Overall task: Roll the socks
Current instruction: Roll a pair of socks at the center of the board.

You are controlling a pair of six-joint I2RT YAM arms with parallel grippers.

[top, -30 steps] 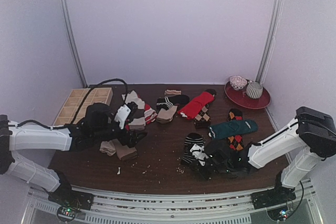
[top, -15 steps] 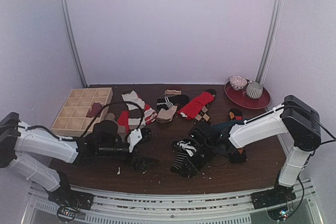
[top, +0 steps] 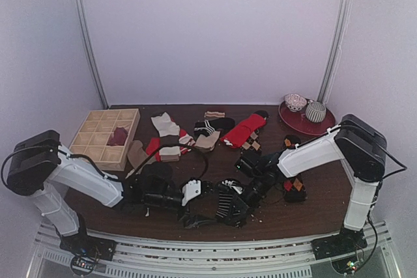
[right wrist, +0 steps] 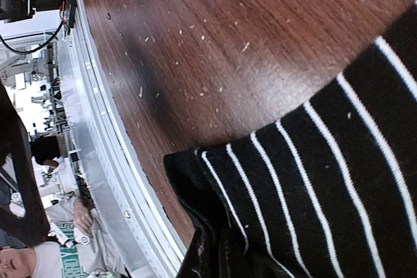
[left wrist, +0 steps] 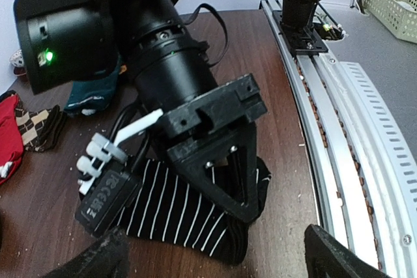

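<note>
Left claw (left wrist: 212,262) gapes wide, holding nothing, facing the striped sock (left wrist: 176,216). Right claw (left wrist: 242,200) is closed tight, lying on that sock on the worktop (left wrist: 257,50).

The left arm (top: 85,177) and right arm (top: 309,154) are white-shelled with black joints, black cables and, seemingly, a green lamp (left wrist: 47,56).

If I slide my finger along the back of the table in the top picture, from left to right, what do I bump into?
First the wooden box, then the cream sock, the dark striped sock, the red sock, and last the red plate.
</note>
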